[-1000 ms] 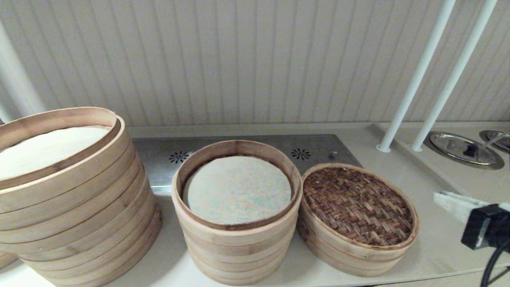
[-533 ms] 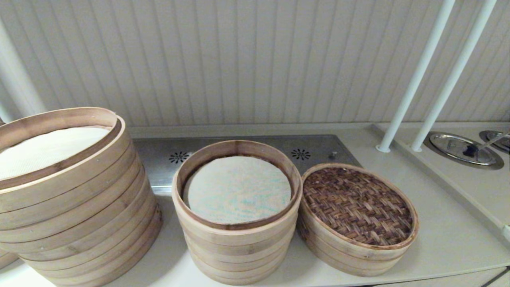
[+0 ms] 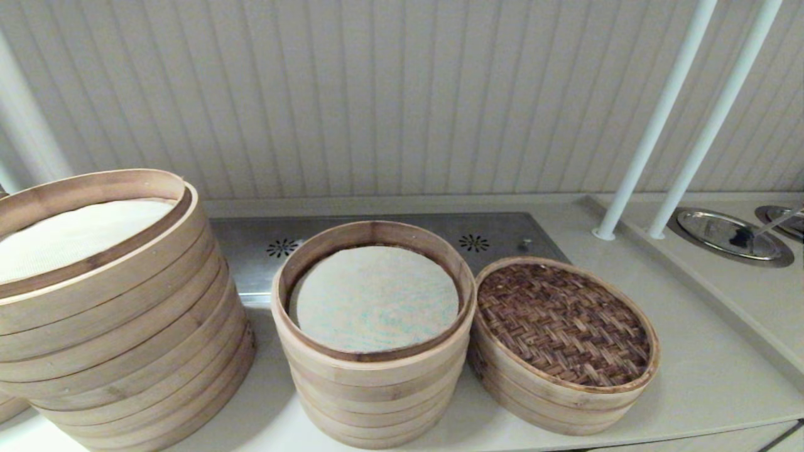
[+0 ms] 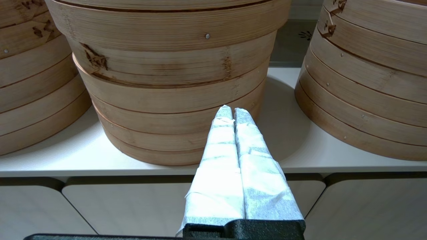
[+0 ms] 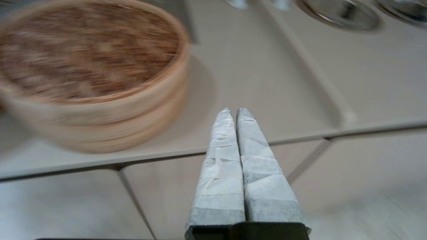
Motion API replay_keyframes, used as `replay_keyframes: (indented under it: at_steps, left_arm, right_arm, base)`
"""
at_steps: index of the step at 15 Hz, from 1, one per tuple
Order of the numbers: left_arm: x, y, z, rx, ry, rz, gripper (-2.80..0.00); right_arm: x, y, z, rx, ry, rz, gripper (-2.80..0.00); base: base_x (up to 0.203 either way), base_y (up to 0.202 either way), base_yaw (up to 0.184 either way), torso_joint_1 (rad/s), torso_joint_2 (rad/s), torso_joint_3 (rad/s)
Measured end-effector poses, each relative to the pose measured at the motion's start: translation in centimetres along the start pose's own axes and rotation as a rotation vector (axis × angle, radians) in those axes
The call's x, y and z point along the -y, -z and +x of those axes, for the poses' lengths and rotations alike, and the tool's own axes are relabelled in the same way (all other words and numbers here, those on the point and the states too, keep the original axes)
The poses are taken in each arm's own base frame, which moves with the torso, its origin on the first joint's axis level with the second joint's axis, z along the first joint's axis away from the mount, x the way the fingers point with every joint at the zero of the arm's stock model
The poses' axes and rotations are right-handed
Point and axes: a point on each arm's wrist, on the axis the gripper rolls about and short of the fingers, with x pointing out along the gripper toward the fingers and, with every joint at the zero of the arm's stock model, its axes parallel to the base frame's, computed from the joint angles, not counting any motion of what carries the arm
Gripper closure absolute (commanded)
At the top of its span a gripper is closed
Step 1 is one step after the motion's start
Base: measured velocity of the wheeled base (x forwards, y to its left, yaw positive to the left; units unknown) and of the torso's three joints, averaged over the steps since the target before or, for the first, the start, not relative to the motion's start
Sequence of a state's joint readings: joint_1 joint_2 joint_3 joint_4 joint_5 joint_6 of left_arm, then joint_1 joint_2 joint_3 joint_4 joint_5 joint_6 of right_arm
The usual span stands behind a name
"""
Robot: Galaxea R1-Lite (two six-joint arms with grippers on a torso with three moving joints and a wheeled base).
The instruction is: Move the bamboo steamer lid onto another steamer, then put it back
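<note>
The bamboo steamer lid (image 3: 562, 323), dark herringbone weave in a pale band, lies on a low bamboo stack at the right of the counter; it also shows in the right wrist view as the lid (image 5: 90, 50). Touching its left side stands another steamer (image 3: 374, 370), open, with a green-flecked liner (image 3: 375, 298) inside. Neither gripper appears in the head view. My right gripper (image 5: 232, 110) is shut and empty, off the counter's front edge to the right of the lid. My left gripper (image 4: 232, 110) is shut and empty, parked before the counter edge.
A much wider stack (image 3: 119, 326) with a plain white liner fills the left; the left wrist faces this wide stack (image 4: 166, 83). Two white poles (image 3: 653, 119) rise at the back right. Round metal covers (image 3: 728, 235) sit in the far right counter. A steel vent panel (image 3: 496, 235) lies behind.
The right gripper, seen at the lower right edge of the head view a second ago, has pulled back out of that view. The steamers and lid have not moved.
</note>
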State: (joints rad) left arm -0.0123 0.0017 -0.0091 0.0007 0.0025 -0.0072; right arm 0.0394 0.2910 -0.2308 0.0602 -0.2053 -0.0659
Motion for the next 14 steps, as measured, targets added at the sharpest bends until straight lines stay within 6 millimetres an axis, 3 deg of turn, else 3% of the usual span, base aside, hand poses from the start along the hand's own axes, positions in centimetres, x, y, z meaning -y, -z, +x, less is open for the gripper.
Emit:
replay_keyframes:
  at_steps: [6, 14]
  left_arm:
    - [0.0, 0.0, 0.0, 0.001, 0.0, -0.001, 0.0]
    - [0.0, 0.0, 0.0, 0.0, 0.0, -0.001, 0.0]
  right_arm:
    - [-0.7, 5.3, -1.0, 0.081, -0.169, -0.016, 0.0]
    - [-0.8, 6.4, -0.9, 0.128, -0.164, 0.057, 0.0]
  base:
    - [0.0, 0.0, 0.0, 0.0, 0.0, 0.0]
    - [0.0, 0.0, 0.0, 0.0, 0.0, 0.0]
